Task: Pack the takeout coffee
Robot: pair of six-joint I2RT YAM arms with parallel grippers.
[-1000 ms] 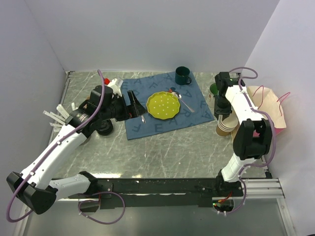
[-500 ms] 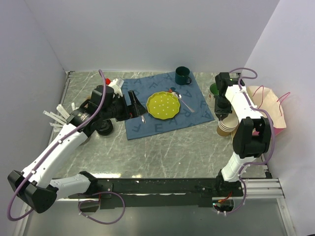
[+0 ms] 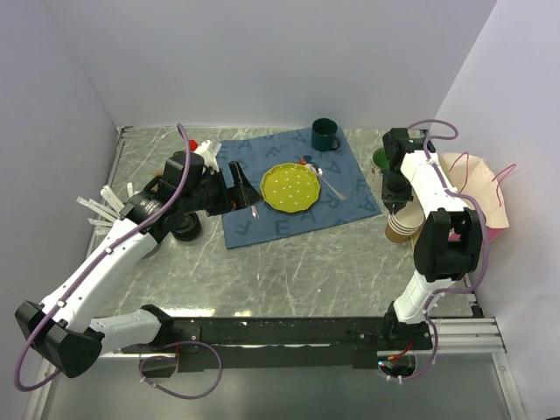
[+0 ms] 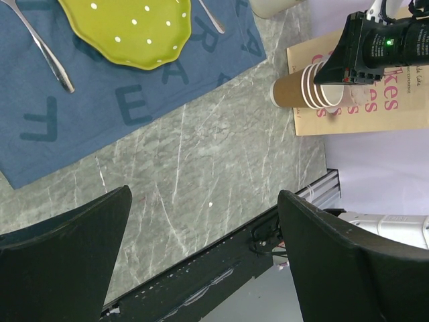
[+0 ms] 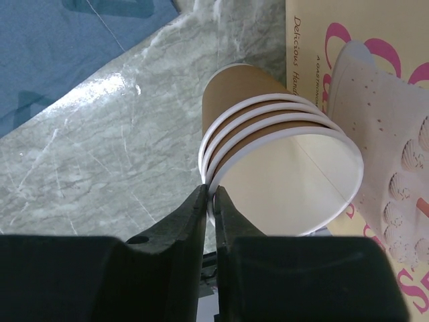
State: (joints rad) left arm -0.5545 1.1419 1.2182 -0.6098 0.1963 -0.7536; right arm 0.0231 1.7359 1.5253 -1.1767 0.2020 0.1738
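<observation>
A stack of round black lids peeks out beneath my left arm at the table's left. My left gripper [image 3: 236, 186] [image 4: 204, 194] hangs open over the blue cloth's left end, nothing between its fingers. At the right stands a tilted stack of lidless tan paper cups [image 3: 400, 224] [image 5: 268, 134] [image 4: 301, 87]. My right gripper [image 3: 394, 197] [image 5: 213, 194] is shut on the white rim of the stack's top cup, one finger inside and one outside.
A tan paper bag with pink lettering [image 3: 477, 188] [image 4: 375, 107] lies just right of the cups. A yellow-green dotted plate [image 3: 290, 186] and metal cutlery [image 4: 47, 50] rest on the blue cloth [image 3: 262, 226]. Green mugs [image 3: 325, 134] stand at the back. White plastic cutlery [image 3: 101, 208] lies far left.
My right arm has shifted a touch over the cup stack. The left arm has stayed almost still.
</observation>
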